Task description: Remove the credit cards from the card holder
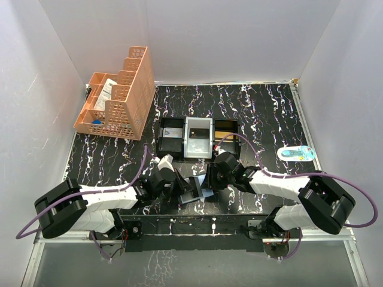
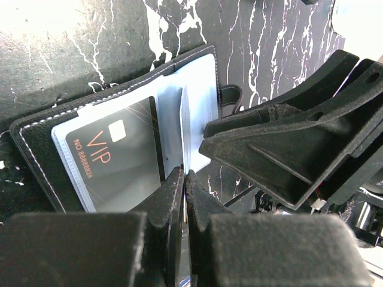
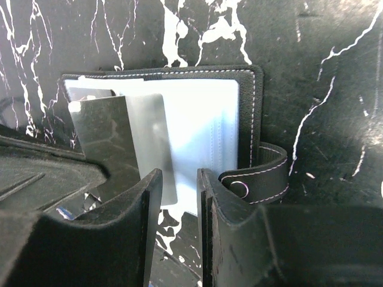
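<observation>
Black white-stitched card holder; white-veined black table.

An orange basket stood at ten o'clock, a three-compartment tray at centre, a blue-white packet at three o'clock

The card holder lies open on the table beyond the left gripper's fingers, a sleeve leaf between them, the card to their left. Its strap sits just right of the right gripper's fingers.
</observation>
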Tool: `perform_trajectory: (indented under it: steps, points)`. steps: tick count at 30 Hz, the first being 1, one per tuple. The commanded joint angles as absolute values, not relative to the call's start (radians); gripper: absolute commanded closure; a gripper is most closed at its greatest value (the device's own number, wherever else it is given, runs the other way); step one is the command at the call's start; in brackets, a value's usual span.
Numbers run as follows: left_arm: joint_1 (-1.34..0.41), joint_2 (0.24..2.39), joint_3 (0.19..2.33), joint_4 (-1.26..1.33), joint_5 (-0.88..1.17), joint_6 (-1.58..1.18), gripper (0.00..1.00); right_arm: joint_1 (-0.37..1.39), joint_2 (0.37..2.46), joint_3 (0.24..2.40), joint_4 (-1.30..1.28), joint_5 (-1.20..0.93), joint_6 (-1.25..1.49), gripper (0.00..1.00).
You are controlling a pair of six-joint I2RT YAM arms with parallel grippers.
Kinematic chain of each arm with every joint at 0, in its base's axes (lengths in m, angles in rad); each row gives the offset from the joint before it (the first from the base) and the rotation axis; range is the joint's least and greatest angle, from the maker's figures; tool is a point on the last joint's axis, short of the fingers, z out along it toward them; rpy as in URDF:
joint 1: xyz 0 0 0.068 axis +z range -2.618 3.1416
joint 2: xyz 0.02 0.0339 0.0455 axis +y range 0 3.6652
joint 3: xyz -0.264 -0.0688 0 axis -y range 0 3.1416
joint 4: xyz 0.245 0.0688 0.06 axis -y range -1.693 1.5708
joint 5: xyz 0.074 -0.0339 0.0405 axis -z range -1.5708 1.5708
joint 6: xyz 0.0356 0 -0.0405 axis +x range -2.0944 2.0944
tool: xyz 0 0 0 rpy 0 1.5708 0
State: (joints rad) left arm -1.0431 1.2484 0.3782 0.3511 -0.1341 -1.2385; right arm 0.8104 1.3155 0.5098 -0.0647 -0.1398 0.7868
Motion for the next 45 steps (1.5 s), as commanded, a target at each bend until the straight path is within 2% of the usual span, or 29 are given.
perform_trajectory:
  steps: [1, 8, 20, 26, 29, 41, 45]
  points:
    - [-1.049, 1.228, 0.371, 0.345, -0.15, -1.223, 1.0, 0.811, 1.306, 0.581, -0.105, -0.203, 0.744, 0.71]
    - [-1.049, 1.259, 0.373, 0.376, -0.138, -1.222, 1.0, 0.811, 1.222, 0.673, -0.133, -0.234, 0.705, 0.65]
    - [-1.049, 1.286, 0.375, 0.401, -0.128, -1.232, 1.0, 0.811, 1.401, 0.604, -0.098, -0.159, 0.767, 0.66]
    - [-1.049, 1.333, 0.376, 0.483, -0.106, -1.233, 0.89, 0.811, 1.441, 0.575, -0.089, -0.149, 0.757, 0.67]
    - [-1.049, 1.363, 0.389, 0.512, -0.091, -1.24, 0.87, 0.811, 1.441, 0.567, -0.077, -0.159, 0.754, 0.67]
    - [-1.049, 1.426, 0.39, 0.547, -0.078, -1.261, 0.91, 0.811, 1.437, 0.562, -0.081, -0.148, 0.755, 0.67]
    - [-1.05, 1.416, 0.389, 0.531, -0.082, -1.259, 0.97, 0.811, 1.436, 0.561, -0.084, -0.143, 0.752, 0.67]
